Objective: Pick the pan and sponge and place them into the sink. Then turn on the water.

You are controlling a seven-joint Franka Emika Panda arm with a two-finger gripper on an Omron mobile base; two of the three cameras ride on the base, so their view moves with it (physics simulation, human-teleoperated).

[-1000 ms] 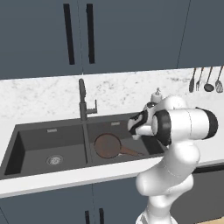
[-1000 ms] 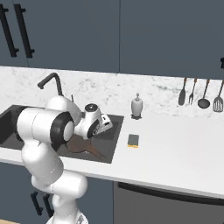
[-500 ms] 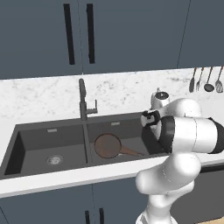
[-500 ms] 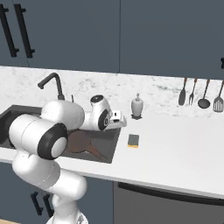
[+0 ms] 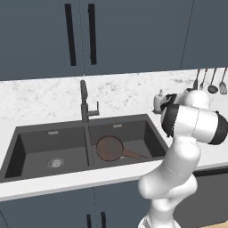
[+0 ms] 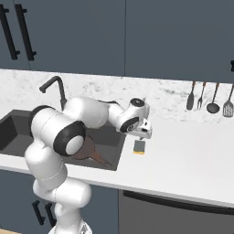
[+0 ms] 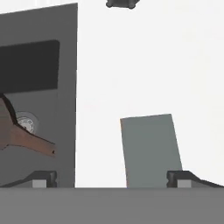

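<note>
The gripper (image 6: 145,134) hangs over the white worktop (image 6: 183,160), just to the right of the sink (image 5: 26,138), and its jaws stand wide and hold nothing. In the hand view the two finger tips (image 7: 43,178) stand far apart, and the sponge (image 7: 151,148) lies between them on the worktop with its blue-grey face up. In the right base view the sponge (image 6: 139,146) lies right under the gripper, close to the right edge of the sink. The pan (image 5: 109,148) lies flat in the right basin of the sink, and its handle points to the right. The dark faucet (image 5: 84,101) stands behind the sink at the middle. The soap dispenser (image 5: 158,101) stands behind the sink's right corner. Further right from the sink, ladles and spatulas (image 6: 208,97) hang on the wall
</note>
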